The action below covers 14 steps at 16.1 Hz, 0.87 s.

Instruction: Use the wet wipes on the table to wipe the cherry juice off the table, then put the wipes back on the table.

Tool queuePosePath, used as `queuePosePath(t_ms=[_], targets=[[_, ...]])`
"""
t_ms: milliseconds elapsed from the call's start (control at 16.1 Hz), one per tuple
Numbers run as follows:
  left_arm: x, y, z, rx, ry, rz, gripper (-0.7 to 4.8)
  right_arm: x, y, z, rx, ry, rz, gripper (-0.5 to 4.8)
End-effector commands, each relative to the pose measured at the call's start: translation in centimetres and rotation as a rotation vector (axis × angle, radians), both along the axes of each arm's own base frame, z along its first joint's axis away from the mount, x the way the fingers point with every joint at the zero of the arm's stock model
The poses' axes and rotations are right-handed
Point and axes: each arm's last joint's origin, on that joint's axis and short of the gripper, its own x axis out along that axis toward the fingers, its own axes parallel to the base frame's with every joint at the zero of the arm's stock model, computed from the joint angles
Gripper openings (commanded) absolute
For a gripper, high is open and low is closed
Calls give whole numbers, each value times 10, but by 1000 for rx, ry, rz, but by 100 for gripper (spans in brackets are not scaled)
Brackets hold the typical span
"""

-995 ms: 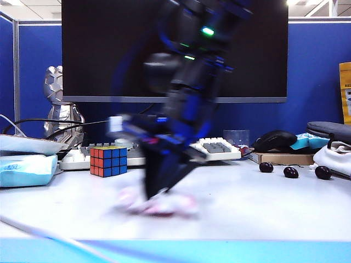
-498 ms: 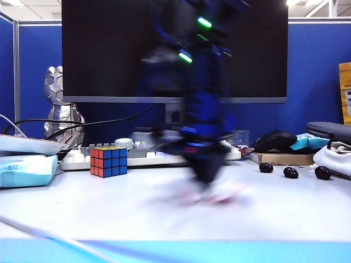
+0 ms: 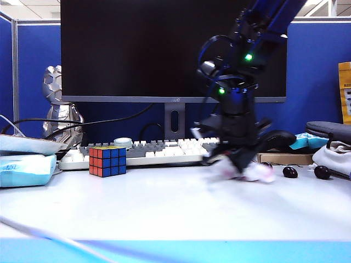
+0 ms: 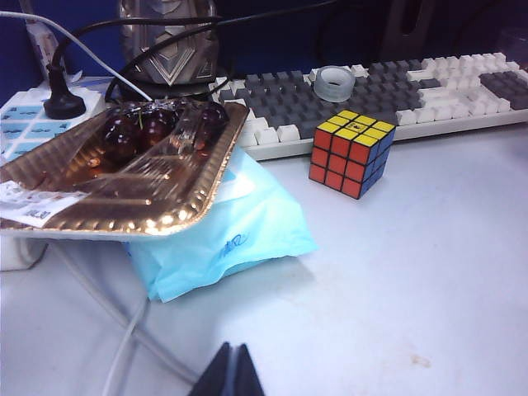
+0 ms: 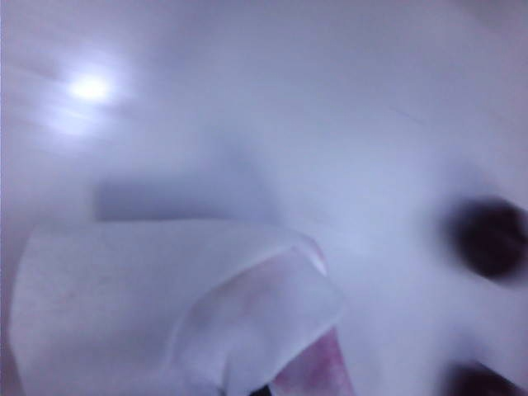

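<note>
near the cherries (image 3: pixel 290 172), right fingers (image 3: pixel 241 167) clamp wet wipes (image 3: pixel 258 173)

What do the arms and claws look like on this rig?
The right arm is a black body with blue upper links, looped black cable near the wrist and two green indicator lights. Its right claw is dark and motion-blurred. The left claw shows only as dark, narrow, pointed fingertips.

Cube (image 3: pixel 107 160) before keyboard (image 3: pixel 148 150), left of cherries (image 3: pixel 290 172)
</note>
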Motion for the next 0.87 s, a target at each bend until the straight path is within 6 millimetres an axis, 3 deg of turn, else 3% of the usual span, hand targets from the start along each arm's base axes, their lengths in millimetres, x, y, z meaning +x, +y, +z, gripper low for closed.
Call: queuePosePath(t_ms=[62,124,187,249,311,373,684,747,809,871], targets=[[0,0,-1,-3,9,-3,-2,3,0,14,-18,-11,-19,-5],[0,0,-1,-4,9,-2,-2,5,4,22,10,-9,-1,30],[0,0,-1,-4,9,-3,-2,6,8,34,60,3,13,140],[0,0,-1,-4,9,-3,-2,7,9,44,81,8,8,178],[0,0,-1,-3,9,-3,-2,8,10,52,100,17,4,155],[0,0,-1,-3,9,-3,-2,7,10,63,117,33,5,100],[0,0,-1,-3,9,-3,-2,2,8,135,196,-62,16,89],[0,0,-1,-4,9,-3,-2,-2,6,157,226,-117,18,80],[0,0,-1,-3,9,-3,-2,-9,2,188,270,-192,17,7],[0,0,-1,-4,9,-3,-2,-16,-1,207,296,-240,19,-5]])
